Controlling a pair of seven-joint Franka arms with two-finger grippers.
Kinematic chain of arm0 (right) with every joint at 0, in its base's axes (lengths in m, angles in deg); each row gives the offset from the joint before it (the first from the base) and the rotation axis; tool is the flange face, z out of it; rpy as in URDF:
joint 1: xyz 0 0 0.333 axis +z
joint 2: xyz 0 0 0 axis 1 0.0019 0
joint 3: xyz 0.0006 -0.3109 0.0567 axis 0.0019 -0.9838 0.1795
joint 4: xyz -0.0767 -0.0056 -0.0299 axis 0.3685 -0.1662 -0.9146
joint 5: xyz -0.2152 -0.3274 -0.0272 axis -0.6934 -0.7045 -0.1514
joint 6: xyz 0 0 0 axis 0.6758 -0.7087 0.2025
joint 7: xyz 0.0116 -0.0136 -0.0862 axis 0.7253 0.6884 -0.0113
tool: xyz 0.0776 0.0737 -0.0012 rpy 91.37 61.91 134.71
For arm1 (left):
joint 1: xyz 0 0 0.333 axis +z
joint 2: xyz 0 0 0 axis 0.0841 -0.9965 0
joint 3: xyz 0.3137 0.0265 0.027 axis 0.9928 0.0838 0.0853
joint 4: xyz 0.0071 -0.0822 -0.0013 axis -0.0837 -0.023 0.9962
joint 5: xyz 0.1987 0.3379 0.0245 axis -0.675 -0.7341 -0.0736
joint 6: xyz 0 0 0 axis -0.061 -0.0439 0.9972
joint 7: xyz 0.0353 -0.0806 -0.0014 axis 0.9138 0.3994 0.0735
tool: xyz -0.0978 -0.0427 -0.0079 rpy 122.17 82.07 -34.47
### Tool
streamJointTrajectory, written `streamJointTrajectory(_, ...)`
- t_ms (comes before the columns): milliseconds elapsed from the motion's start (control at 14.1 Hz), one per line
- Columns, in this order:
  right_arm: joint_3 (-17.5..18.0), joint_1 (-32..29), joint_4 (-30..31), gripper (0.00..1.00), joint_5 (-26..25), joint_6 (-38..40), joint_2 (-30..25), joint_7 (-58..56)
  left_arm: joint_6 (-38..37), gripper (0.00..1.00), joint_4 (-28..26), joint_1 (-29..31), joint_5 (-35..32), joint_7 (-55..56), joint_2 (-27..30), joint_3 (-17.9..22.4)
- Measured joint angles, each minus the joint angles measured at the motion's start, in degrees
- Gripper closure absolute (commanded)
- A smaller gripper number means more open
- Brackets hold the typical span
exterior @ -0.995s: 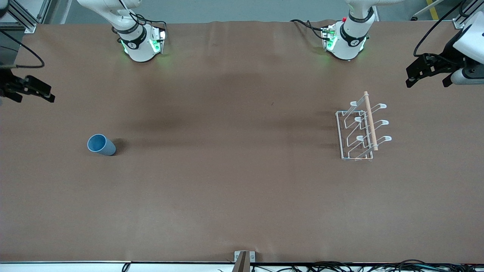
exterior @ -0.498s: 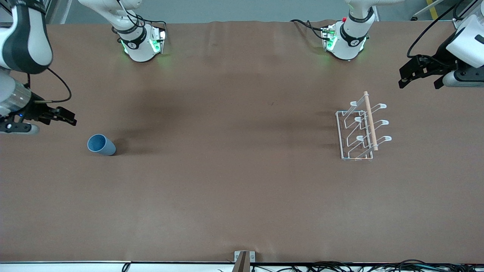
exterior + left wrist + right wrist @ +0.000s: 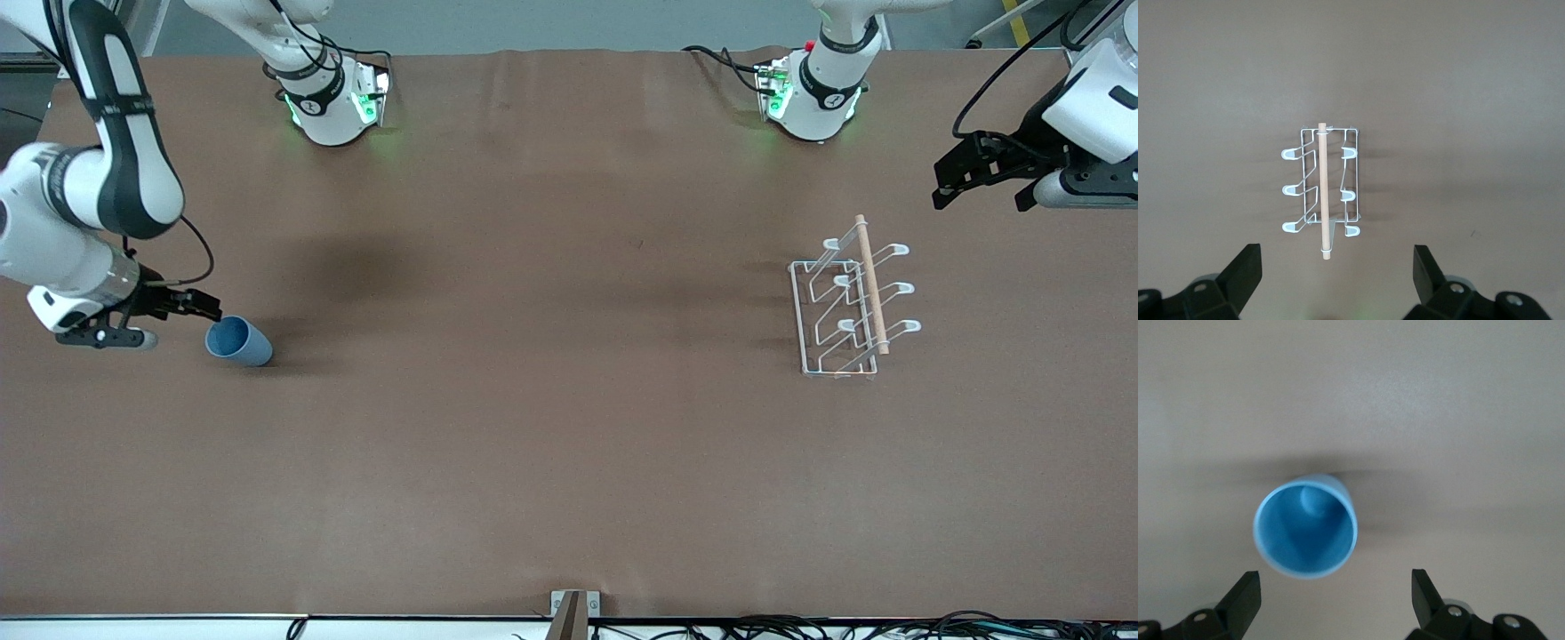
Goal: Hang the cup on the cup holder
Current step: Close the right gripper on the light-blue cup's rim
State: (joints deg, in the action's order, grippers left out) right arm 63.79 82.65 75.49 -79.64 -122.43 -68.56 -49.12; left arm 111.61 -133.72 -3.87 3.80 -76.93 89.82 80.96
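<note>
Standing cup [image 3: 238, 341] still well below right gripper [image 3: 206, 308], apparently untouched; fingers [image 3: 1241, 597] wide.

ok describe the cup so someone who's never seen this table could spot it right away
Start at the right arm's end of the brown table, away from the white wire cup holder at the left arm's end. There the open right gripper is still above the cup, coming down towards it, not touching it. It is a small, plain light-blue tumbler with no handle, standing upright with its mouth open, the only coloured thing on the table.
</note>
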Motion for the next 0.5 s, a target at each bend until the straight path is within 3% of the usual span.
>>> streamJointTrajectory(213, 0.00, -0.56, -0.11, 0.01, 0.00, -4.84, 5.50, -1.27, -0.05, 0.00, 0.01, -0.01, 0.01, 0.00, -0.11, -0.02)
streamJointTrajectory(284, 0.00, -0.61, -0.19, 0.06, 0.00, -5.20, 6.54, -1.39, -0.08, 0.00, 0.01, -0.01, 0.01, 0.00, -0.21, -0.01)
streamJointTrajectory(355, 0.02, -0.62, -0.23, 0.33, 0.00, -5.40, 7.20, -1.44, -0.10, 0.00, 0.01, -0.01, 0.01, 0.00, -0.30, -0.01)
streamJointTrajectory(427, 0.07, -0.61, -0.25, 0.70, 0.00, -5.57, 7.70, -1.50, -0.18, 0.00, 0.01, -0.01, 0.01, 0.00, -0.35, -0.01)
streamJointTrajectory(498, 0.17, -0.59, -0.29, 0.91, 0.00, -5.75, 8.08, -1.51, -0.47, 0.00, 0.01, 0.01, 0.01, 0.00, -0.37, 0.00)
